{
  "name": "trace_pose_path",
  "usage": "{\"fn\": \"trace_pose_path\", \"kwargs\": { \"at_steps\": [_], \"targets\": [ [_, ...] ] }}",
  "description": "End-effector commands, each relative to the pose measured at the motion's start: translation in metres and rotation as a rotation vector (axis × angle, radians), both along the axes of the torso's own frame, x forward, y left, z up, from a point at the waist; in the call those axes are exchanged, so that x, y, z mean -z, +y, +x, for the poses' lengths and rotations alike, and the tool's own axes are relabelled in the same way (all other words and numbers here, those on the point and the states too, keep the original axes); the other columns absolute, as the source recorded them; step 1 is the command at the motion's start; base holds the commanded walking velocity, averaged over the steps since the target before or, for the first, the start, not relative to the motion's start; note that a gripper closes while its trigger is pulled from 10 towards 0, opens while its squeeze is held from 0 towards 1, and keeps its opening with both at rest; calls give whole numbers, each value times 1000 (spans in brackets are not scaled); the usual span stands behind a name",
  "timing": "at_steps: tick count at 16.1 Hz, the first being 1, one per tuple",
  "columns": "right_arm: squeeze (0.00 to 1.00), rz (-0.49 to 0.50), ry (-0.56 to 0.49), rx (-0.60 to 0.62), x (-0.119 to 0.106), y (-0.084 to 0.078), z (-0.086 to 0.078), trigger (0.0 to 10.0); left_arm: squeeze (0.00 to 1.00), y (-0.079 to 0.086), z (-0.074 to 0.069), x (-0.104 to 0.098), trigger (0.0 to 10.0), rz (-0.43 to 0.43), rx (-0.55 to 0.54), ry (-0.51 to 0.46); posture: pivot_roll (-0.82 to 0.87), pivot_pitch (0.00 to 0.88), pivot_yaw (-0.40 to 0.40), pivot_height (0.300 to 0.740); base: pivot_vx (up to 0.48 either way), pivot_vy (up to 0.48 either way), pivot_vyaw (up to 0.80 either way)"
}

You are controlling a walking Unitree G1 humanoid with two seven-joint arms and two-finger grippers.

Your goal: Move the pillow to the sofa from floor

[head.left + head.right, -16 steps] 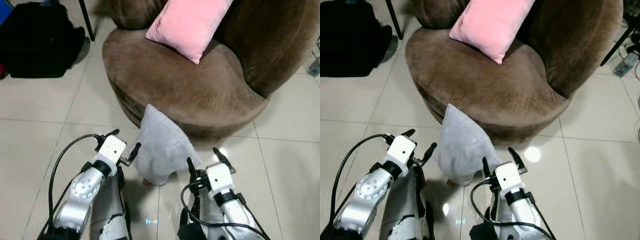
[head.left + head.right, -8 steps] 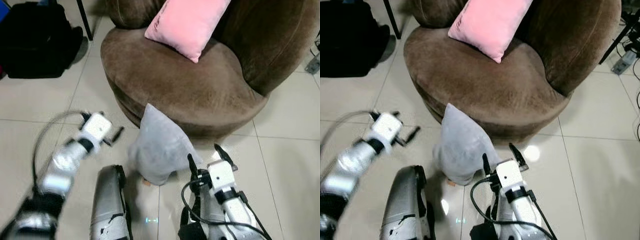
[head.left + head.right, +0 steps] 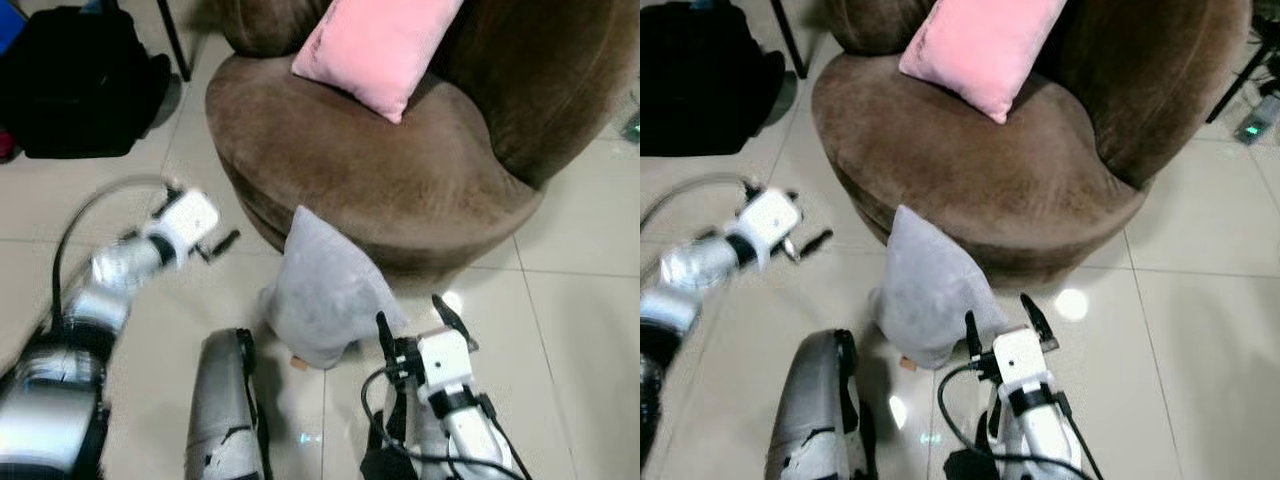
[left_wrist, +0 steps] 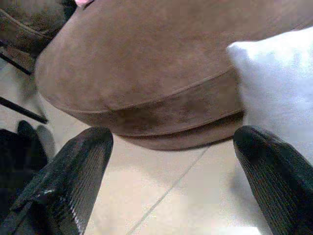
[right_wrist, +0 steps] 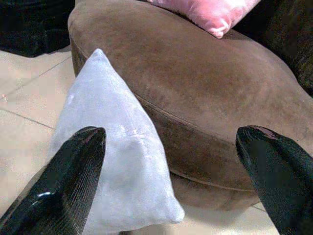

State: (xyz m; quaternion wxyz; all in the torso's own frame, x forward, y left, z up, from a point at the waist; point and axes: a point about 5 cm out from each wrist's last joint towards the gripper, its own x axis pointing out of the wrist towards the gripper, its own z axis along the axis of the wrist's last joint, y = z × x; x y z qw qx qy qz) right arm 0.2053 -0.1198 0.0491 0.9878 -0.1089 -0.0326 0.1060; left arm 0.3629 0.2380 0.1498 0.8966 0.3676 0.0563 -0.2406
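Note:
A grey pillow (image 3: 322,290) stands on a corner on the tiled floor, leaning against the front of the brown sofa (image 3: 380,165). On the sofa seat lies a pink pillow (image 3: 378,45). My right gripper (image 3: 412,317) is open, low and just right of the grey pillow, not touching it; its wrist view looks past both fingers at the grey pillow (image 5: 115,161) and the sofa (image 5: 205,98). My left gripper (image 3: 205,240) is open, out to the pillow's left over the floor, blurred. Its wrist view catches the grey pillow's edge (image 4: 279,93) beside the sofa base (image 4: 161,112).
A black bag (image 3: 75,80) lies on the floor at the far left, next to a thin black furniture leg (image 3: 172,38). A power strip and cables (image 3: 1250,120) lie to the right of the sofa. My silver leg (image 3: 222,410) shows at the bottom.
My left arm has swung out to the left and up, away from the grey pillow. The right gripper holds about the same place. The pillow has not moved.

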Motion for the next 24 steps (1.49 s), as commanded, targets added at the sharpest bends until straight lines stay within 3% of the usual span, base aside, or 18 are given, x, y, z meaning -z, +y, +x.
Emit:
{"fn": "trace_pose_path", "kwargs": {
  "at_steps": [1, 11, 12, 13, 14, 16, 20, 22, 24],
  "targets": [
    [0, -6, 13, 11, 0, 2, -6, 10000, 0, 3, 2, -1, 10000, 62, 14, 35, 21, 243, 32, 525, 0, 0, 0],
    [0, 21, 49, 192, -19, 6, -55, 10000, 0, 1, 21, -15, 10000, 309, -45, 76, -114, 340, 176, 525, 0, 0, 0],
    [0, 21, 54, 209, -19, 6, -59, 10000, 0, 0, 25, -24, 10000, 262, -68, 51, -130, 344, 191, 525, 0, 0, 0],
    [0, 21, 58, 229, -19, 4, -60, 10000, 0, -5, 29, -39, 10000, 120, -74, 4, -138, 339, 189, 525, 0, 0, 0],
    [0, 19, 60, 236, -19, 3, -59, 10000, 0, -9, 29, -41, 10000, 69, -48, -8, -138, 337, 186, 525, 0, 0, 0],
    [0, 9, 66, 233, -17, 0, -55, 10000, 0, -15, 26, -34, 10000, 8, -5, -8, -127, 333, 170, 525, 0, 0, 0],
    [0, -3, 60, 202, -16, -2, -46, 10000, 0, -23, 24, -28, 10000, -33, 37, -20, -99, 328, 149, 525, 0, 0, 0],
    [0, 1, 53, 185, -16, 1, -44, 10000, 0, -25, 24, -26, 10000, -49, 21, -18, -94, 324, 146, 525, 0, 0, 0],
    [0, 7, 45, 146, -21, 3, -38, 10000, 0, -22, 25, -21, 10000, -144, -66, -7, -101, 300, 135, 525, 0, 0, 0]
  ]
}}
